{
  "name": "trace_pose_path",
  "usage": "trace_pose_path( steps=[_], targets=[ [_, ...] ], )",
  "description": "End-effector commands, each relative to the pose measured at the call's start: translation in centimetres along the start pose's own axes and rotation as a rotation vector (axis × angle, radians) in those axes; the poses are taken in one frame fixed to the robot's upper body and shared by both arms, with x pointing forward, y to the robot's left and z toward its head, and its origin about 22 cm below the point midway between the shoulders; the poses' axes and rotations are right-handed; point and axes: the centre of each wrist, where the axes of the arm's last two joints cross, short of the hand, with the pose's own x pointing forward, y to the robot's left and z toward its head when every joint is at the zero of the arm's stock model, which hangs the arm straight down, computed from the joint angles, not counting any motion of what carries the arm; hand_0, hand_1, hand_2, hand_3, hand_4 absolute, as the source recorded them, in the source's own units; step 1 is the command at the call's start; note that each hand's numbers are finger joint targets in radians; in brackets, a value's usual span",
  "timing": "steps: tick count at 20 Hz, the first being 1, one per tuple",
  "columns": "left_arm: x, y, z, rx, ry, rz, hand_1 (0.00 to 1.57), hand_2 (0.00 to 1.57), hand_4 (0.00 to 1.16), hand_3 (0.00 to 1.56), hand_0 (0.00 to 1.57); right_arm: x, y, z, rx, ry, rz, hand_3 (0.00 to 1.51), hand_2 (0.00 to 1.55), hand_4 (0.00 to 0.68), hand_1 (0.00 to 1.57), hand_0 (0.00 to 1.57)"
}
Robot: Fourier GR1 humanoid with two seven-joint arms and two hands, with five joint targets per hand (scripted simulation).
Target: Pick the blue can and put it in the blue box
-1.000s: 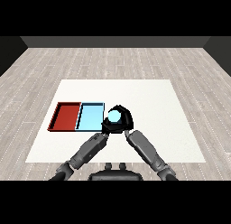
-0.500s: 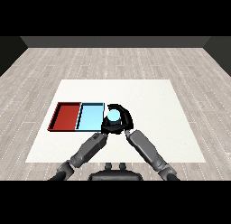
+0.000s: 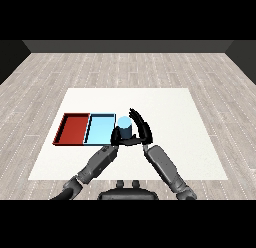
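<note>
One blue can point(image 3: 124, 127), two trays: red tray point(image 3: 73, 129), blue tray point(image 3: 100, 130).

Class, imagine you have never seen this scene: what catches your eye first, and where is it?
The right hand holding a blue can at the blue tray's right edge, near mid-table. The red tray lies just left of the blue one. The left hand sits close beside the can.

The right hand point(image 3: 141, 128) has carried the blue can point(image 3: 124, 126) leftward, now at the blue tray's point(image 3: 100, 129) right edge.
</note>
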Motion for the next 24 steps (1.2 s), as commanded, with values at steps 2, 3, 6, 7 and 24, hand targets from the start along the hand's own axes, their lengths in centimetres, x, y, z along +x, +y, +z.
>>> trace_pose_path(
  steps=[2, 3, 6, 7, 24],
  targets=[
    [-0.9, 0.9, -0.3, 0.023, 0.004, -0.035, 1.57, 1.57, 1.14, 1.53, 1.57, 1.1, -0.4, 2.2, -0.038, -0.048, -0.039, 0.00, 0.00, 0.000, 0.00, 0.00],
    [-0.3, -0.7, -0.3, 0.037, 0.010, -0.037, 1.57, 1.57, 1.15, 1.53, 1.57, 0.9, -2.4, 0.2, -0.045, -0.055, -0.028, 0.00, 0.00, 0.000, 0.00, 0.00],
    [-0.3, 1.0, -1.6, 0.043, -0.003, -0.070, 1.57, 1.57, 1.15, 1.53, 1.57, 2.0, -4.9, 3.1, -0.101, -0.135, -0.095, 0.00, 0.00, 0.000, 0.00, 0.00],
    [1.1, 3.8, -1.1, 0.072, -0.029, -0.103, 1.57, 1.57, 1.15, 1.54, 1.57, 2.5, -6.1, 2.2, -0.140, -0.157, -0.134, 0.00, 0.00, 0.000, 0.00, 0.00],
    [3.8, 16.9, -4.7, 0.294, 0.236, -0.616, 1.57, 1.57, 1.04, 1.48, 1.57, 0.1, -10.6, 5.6, -0.305, -0.111, -0.200, 0.00, 0.00, 0.000, 0.00, 0.00]
  ],
)
